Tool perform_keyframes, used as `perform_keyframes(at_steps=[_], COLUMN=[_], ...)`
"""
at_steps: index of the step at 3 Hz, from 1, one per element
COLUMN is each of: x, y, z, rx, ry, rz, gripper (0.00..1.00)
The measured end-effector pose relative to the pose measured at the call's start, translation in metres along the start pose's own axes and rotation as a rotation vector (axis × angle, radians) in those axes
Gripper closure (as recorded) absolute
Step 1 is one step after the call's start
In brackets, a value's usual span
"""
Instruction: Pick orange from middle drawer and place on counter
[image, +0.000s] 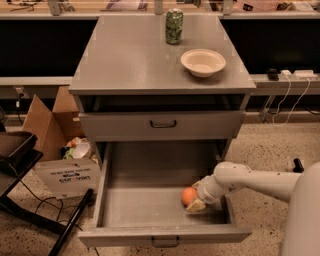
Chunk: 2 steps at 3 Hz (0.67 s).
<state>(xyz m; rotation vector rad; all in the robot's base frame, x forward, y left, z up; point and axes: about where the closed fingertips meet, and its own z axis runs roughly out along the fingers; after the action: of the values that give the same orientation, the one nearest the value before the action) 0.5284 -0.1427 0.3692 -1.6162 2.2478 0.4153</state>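
Note:
The orange (188, 195) lies on the floor of the open middle drawer (145, 210), toward its right side. My gripper (196, 198) reaches in over the drawer's right wall and sits right against the orange's right side; one pale finger (196, 205) shows just below and to the right of the fruit. The white arm (255, 181) runs off to the right. The grey counter (125, 55) is the cabinet top above.
A green soda can (174, 26) and a white bowl (202, 62) stand on the counter's back right. A shut shallower drawer (162, 124) sits above the open one. A cardboard box (60, 150) of clutter and a black stand (20, 165) are at the left.

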Motion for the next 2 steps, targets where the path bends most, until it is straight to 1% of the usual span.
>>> perform_keyframes(at_steps=[2], x=[-0.0003], y=[0.0001], z=[0.0007], rx=[-0.001], ry=[-0.001], rz=[0.0], gripper=[0.85])
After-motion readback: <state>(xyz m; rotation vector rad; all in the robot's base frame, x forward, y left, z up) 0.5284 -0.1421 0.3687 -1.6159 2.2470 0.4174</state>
